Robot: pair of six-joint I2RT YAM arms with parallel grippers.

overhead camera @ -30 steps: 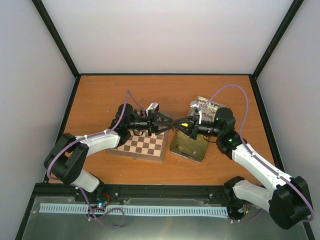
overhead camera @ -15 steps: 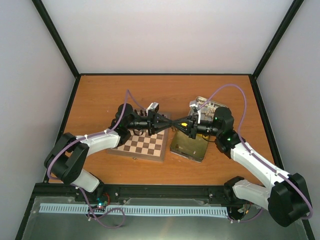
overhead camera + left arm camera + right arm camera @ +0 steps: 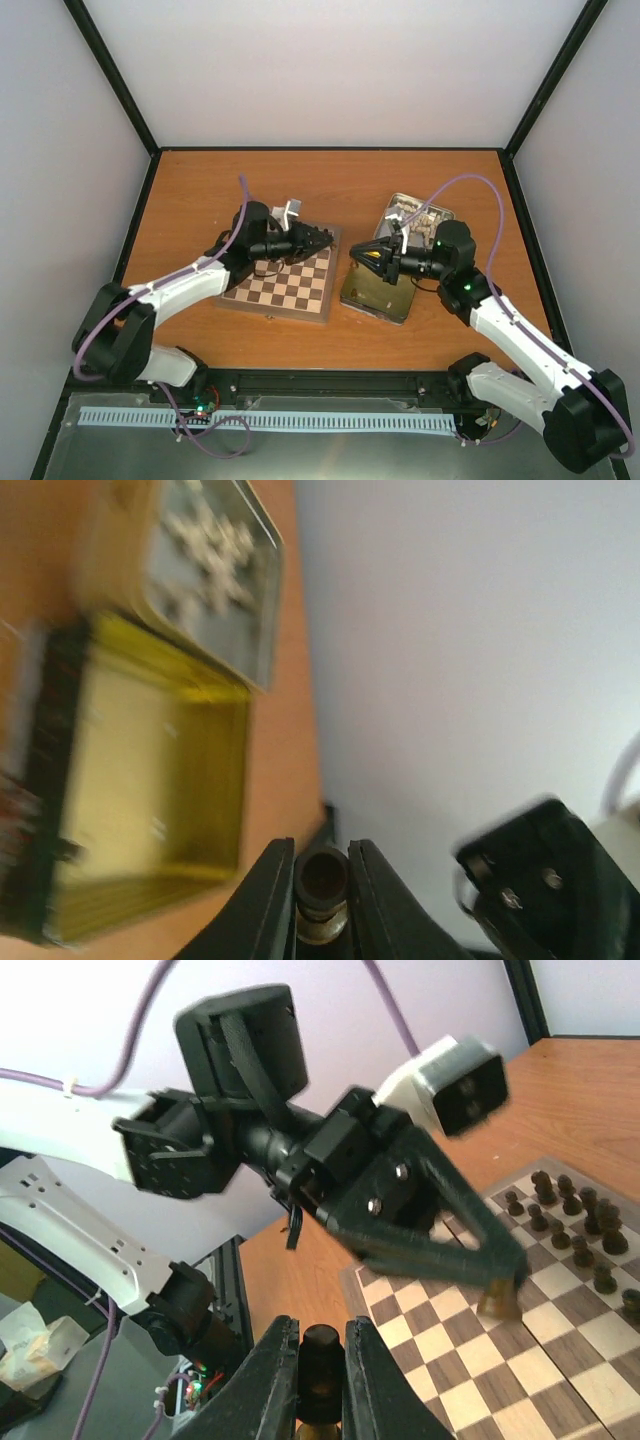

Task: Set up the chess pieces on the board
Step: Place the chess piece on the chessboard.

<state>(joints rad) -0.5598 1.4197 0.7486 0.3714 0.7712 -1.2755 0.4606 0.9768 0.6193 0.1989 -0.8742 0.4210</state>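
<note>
The board [image 3: 290, 290] lies on the worktop [image 3: 200, 190] left of centre. Dark pieces [image 3: 572, 1222] stand in rows along one of its edges, and the squares nearer the middle are bare.

The left claw [image 3: 328, 239] reaches over the board's far right corner. Its fingers [image 3: 275, 890] are clamped on a dark piece [image 3: 322, 878], and the left wrist view looks straight down the end of that piece. In the right wrist view the same piece hangs at the claw's tip, well above the board. It does not touch the wood.

The right claw [image 3: 357, 254] points toward the left one, with an open gap between the two tips. It hovers over the gold lid [image 3: 380, 295], which lies open side up just right of the board. Its fingers [image 3: 276, 1370] are also closed on something: a second piece [image 3: 320, 1352], dark with a rounded top, is pinched upright between them.

Behind the lid sits the tin [image 3: 433, 212], touching or overlapping the lid's far edge. It holds a loose heap of cream pieces [image 3: 205, 555], which are blurred in the left wrist view.
</note>
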